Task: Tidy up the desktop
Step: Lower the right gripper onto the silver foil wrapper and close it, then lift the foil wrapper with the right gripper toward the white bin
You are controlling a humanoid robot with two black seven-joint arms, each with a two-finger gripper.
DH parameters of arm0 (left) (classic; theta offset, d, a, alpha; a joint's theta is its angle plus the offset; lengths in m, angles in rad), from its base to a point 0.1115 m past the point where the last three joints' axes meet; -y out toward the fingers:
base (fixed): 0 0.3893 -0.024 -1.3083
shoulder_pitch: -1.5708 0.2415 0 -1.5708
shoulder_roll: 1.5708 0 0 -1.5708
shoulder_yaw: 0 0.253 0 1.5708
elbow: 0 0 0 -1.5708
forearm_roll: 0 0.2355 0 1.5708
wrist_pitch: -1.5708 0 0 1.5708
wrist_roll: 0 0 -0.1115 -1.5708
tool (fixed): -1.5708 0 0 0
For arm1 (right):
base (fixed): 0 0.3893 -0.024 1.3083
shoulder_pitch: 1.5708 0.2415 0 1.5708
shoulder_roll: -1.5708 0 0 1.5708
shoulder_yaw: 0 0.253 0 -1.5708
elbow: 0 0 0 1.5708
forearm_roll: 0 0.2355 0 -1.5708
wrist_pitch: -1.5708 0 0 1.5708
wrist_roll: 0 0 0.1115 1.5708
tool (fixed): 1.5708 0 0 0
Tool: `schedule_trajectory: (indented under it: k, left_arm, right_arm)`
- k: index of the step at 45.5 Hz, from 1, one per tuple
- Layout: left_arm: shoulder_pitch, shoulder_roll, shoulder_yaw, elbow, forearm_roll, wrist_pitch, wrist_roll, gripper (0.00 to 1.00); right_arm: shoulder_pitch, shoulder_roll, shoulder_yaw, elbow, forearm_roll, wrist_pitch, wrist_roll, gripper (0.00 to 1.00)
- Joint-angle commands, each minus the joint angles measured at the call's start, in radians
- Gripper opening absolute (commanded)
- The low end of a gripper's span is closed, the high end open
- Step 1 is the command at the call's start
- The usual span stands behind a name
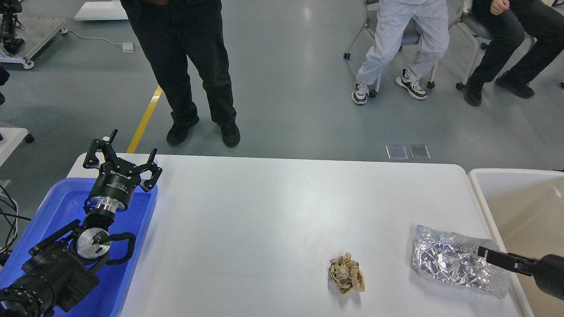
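The desktop [273, 211] is a wide white tabletop. A crumpled ball of brown paper [346, 273] lies on it at the front right of centre. A crinkled sheet of silver foil [449, 259] lies flat near the right edge. My left gripper [128, 147] is open and empty, held above the far corner of the blue tray [57, 211]. My right gripper [484, 254] comes in from the right, low over the foil's right end. Only a thin dark finger and part of its round body show, so I cannot tell how the jaws stand.
A beige bin with a white rim [520, 207] stands against the table's right side. A person in black [194, 66] stands just behind the table's far edge. One person sits on a chair at the back right, and another is getting up from one.
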Motion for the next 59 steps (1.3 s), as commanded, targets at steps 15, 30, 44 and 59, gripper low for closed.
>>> schedule_trajectory:
  k: [15, 30, 44, 59]
  left_arm:
    - [0.001, 0.0, 0.0, 0.0, 0.0, 0.0, 0.0, 1.0]
    - [0.001, 0.0, 0.0, 0.0, 0.0, 0.0, 0.0, 1.0]
    - [0.001, 0.0, 0.0, 0.0, 0.0, 0.0, 0.0, 1.0]
    - [0.001, 0.0, 0.0, 0.0, 0.0, 0.0, 0.0, 1.0]
  right_arm:
    - [0.012, 0.15, -0.127, -0.227, 0.001, -0.1, 0.069, 0.98]
    - [0.017, 0.192, -0.127, -0.288, 0.013, -0.117, 0.085, 0.98]
    - [0.021, 0.19, -0.129, -0.291, 0.013, -0.117, 0.099, 0.61]
    - [0.02, 0.186, -0.132, -0.311, 0.013, -0.115, 0.099, 0.13]
